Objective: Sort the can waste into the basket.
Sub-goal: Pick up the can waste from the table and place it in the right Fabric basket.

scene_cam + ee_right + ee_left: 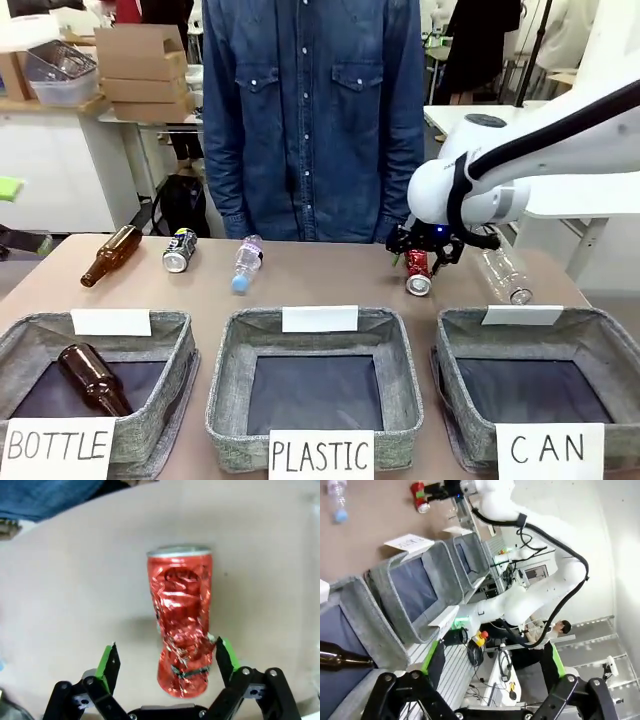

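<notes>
Hanging low over the far right of the table (330, 285), the right gripper (426, 246) is holding its jaws wide apart around the red can (417, 273). In the right wrist view the dented red can (182, 625) is lying lengthwise between the two green pads (108, 663). Its near end is sitting close against one pad and clear of the other; whether that pad is touching it, I cannot tell. The can is resting on the tabletop, just beyond the far rim of the basket (575, 322) carrying the card marked "CAN". A clear bottle (503, 272) is lying just to its right.

The second can (180, 250), black and silver, is lying well apart on the far left of the table. It is sitting between a brown bottle (110, 255) and a small plastic bottle (246, 265).

The left gripper (493, 660) is also holding its jaws spread with nothing between them. It is looking sideways along the row of baskets toward the other arm.

Another brown bottle (93, 380) is lying inside the basket marked "BOTTLE" (185, 345). The middle basket (225, 380) is marked "PLASTIC". A person in a denim shirt (315, 120) is standing at the far edge.
</notes>
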Robot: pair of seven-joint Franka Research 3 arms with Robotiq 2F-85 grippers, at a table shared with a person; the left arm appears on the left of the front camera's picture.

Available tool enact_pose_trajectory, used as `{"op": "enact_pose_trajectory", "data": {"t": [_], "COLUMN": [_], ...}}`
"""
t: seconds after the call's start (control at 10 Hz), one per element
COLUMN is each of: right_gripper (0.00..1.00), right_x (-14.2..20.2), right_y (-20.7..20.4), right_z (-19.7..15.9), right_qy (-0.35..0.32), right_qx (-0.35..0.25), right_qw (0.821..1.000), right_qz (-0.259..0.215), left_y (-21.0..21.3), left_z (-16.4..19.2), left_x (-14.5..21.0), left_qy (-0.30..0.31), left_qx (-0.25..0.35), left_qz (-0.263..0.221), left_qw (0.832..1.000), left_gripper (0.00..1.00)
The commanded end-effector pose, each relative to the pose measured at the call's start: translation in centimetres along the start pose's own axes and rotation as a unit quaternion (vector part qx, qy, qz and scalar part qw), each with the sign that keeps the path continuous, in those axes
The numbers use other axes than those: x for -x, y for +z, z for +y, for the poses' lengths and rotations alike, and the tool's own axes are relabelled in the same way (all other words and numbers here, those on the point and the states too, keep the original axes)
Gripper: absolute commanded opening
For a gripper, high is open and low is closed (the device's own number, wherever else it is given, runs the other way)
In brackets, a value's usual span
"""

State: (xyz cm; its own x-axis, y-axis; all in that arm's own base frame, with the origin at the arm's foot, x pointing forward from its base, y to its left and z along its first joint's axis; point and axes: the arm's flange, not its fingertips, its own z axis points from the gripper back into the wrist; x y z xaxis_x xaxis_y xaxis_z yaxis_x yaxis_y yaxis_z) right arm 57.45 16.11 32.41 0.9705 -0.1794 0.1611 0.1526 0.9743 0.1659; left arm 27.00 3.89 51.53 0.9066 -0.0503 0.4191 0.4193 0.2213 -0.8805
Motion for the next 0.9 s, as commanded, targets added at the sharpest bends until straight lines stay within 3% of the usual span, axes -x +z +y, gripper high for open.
{"op": "enact_pose_trajectory", "data": {"t": [0.0, 0.1, 0.2, 0.3, 0.4, 0.5, 0.8], "right_gripper": [1.00, 1.00, 0.65, 0.40, 0.05, 0.00, 0.03], "right_x": [-0.8, -0.8, -0.7, -0.5, -0.4, -0.4, -0.4], "right_y": [-1.0, -1.6, -2.1, -2.3, -2.3, -2.4, -2.3], "right_z": [1.2, 1.3, 1.3, 1.2, 1.1, 1.0, 0.6], "right_qy": [-0.007, -0.004, 0.000, 0.001, 0.000, -0.001, -0.004], "right_qx": [0.034, 0.052, 0.069, 0.065, 0.065, 0.067, 0.071], "right_qw": [0.999, 0.999, 0.998, 0.998, 0.998, 0.998, 0.997], "right_qz": [-0.007, -0.004, 0.001, 0.006, 0.008, 0.011, 0.011], "left_y": [2.5, 2.5, 2.5, 2.5, 2.5, 2.5, 2.5], "left_z": [-1.7, -1.7, -1.7, -1.7, -1.7, -1.7, -1.7], "left_x": [-0.7, -0.7, -0.7, -0.7, -0.7, -0.7, -0.7], "left_qy": [-0.019, -0.019, -0.019, -0.019, -0.019, -0.019, -0.019], "left_qx": [0.006, 0.006, 0.006, 0.006, 0.006, 0.006, 0.006], "left_qz": [-0.019, -0.019, -0.019, -0.019, -0.019, -0.019, -0.019], "left_qw": [1.000, 1.000, 1.000, 1.000, 1.000, 1.000, 1.000], "left_gripper": [1.00, 1.00, 1.00, 1.00, 1.00, 1.00, 1.00]}}
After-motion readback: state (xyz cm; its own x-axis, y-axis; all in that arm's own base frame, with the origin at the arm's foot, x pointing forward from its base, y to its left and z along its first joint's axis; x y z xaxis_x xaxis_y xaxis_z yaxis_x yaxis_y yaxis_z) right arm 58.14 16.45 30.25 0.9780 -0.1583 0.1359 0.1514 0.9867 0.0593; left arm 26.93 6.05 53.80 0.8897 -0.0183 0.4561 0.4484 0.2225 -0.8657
